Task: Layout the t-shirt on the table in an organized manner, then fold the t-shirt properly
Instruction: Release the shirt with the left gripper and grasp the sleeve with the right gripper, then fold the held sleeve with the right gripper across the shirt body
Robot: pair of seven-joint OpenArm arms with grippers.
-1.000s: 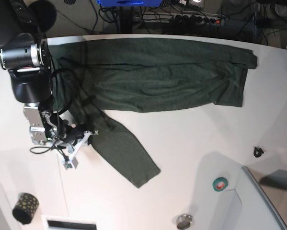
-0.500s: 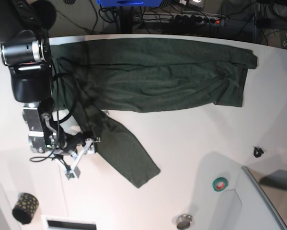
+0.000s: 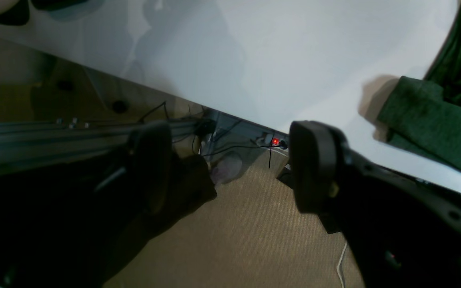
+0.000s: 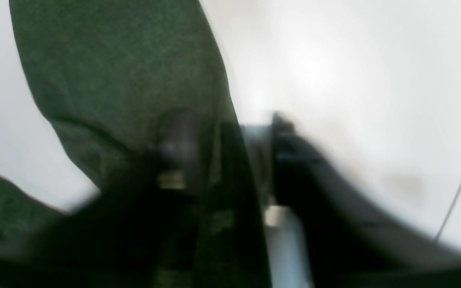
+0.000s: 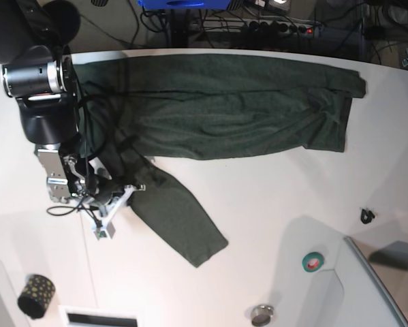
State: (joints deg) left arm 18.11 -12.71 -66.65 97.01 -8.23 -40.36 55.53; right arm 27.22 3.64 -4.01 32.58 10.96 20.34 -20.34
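Nearest the base camera, on the white table: dark dotted cylinder at left, round metal piece mid-front, green tape roll to its right, small black clip-like bit further right. Next back, right gripper low over the table at the left edge of the long sleeve, which runs diagonally toward the front, cuff end flat and free. Right wrist view badly blurred: one finger over the green knit, the other on the bare-table side, sleeve edge between the two; jaws clenched on the cloth or just straddling it, cannot tell. Beyond that, t-shirt body spread crosswise along the far edge of the table, dark green, some folds and creases at the right end and by the right arm's base. Left gripper out past the table edge over tan carpet, jaws released, wide apart, nothing between; a corner of the shirt on the table near its right finger. Farthest: power strip with red light and cables on the floor behind the table.
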